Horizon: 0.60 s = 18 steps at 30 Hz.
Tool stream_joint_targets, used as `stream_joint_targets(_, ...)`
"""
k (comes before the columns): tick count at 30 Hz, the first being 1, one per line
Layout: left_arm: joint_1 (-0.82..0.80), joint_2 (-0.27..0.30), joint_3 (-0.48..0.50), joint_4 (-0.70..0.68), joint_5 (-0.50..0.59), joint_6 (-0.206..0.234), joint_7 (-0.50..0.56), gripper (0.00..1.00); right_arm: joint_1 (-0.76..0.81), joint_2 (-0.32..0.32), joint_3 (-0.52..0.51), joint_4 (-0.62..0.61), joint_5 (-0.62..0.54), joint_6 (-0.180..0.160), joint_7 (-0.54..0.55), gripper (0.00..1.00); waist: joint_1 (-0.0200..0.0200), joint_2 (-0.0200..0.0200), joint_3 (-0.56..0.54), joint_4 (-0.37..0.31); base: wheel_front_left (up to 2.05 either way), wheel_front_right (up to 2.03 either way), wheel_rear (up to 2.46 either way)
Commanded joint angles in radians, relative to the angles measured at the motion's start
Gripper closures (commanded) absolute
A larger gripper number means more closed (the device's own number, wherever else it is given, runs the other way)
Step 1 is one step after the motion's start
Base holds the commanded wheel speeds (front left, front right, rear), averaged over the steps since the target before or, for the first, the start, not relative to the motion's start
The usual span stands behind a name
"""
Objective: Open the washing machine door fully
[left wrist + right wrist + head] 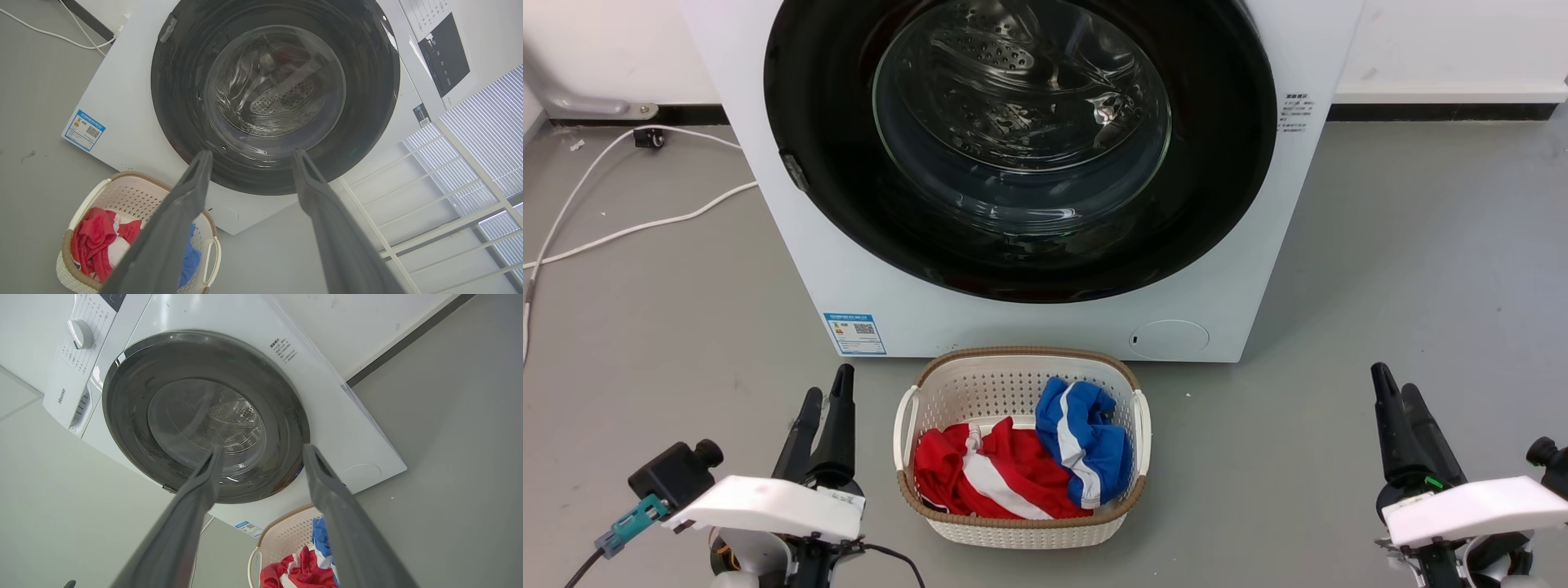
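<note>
**Fingers spread and empty on both my grippers, before the washing machine (1029,327).**

The fingers of my left gripper (827,382) and my right gripper (1392,380) stand apart and grasp nothing. Both hang over the grey floor, well short of the machine's front, one to each side. The washing machine door (833,163), a glossy black disc with a bulging glass centre, lies flat against the machine's front, shut, with the perforated steel drum visible through the glass. A blue sticker (855,333) and a round cap (1170,339) sit low on that front. A white laundry basket (1021,353) stands just before the machine, holding a red-and-white garment (980,474) and a blue-and-white garment (1086,449). White cables (645,224) lie on the floor to the machine's left.
</note>
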Motion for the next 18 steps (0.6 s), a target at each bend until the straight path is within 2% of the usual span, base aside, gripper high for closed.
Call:
stream_joint_targets(1, -0.027, 0.006, -0.007, -0.009, 0.050, -0.002, -0.012, 0.00, -0.001, 0.001, 0.003, -0.026, -0.051, 0.001, -0.008, 0.00, 0.0000, 0.0000, 0.001, 0.000, 0.00, 0.00, 0.00)
stream_joint_targets(8, -0.039, 0.013, -0.022, -0.005, 0.149, -0.001, -0.032, 0.00, 0.006, 0.003, 0.006, -0.046, -0.153, 0.001, -0.007, 0.00, 0.0000, 0.0000, 0.003, 0.002, 0.00, 0.00, 0.00)
stream_joint_targets(18, -0.042, 0.031, -0.040, 0.009, 0.314, 0.023, -0.065, 0.00, 0.020, 0.004, 0.012, -0.087, -0.307, 0.001, 0.003, 0.00, 0.0000, 0.0000, 0.008, 0.004, 0.00, 0.00, 0.00)
